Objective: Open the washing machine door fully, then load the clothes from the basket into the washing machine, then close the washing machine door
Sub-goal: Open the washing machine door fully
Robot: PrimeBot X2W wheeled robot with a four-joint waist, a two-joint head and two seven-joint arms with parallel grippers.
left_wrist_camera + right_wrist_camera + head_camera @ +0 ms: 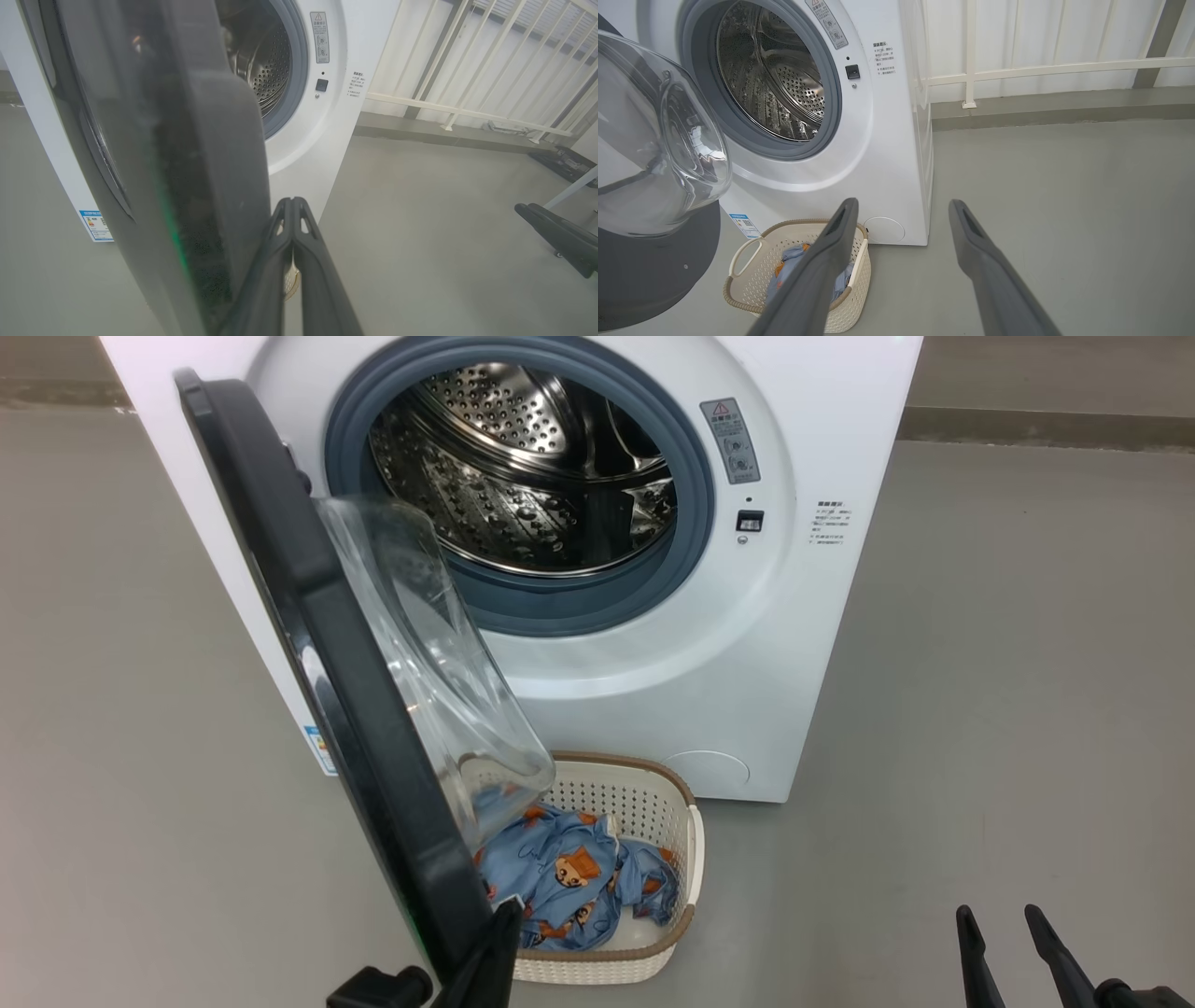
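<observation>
Lying in the basket [653, 795], the clothes [560, 877]; left hand [293, 206] pressed together, right hand [902, 207] spread.

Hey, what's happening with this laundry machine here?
A two-armed robot is working on the washing machine door, which stands partly swung out. Its left tool, fingers pressed together, sits by the door's lower edge. The right tool hangs open, holding nothing. The bear-print clothes lie in the basket on the floor, and the drum looks empty.
</observation>
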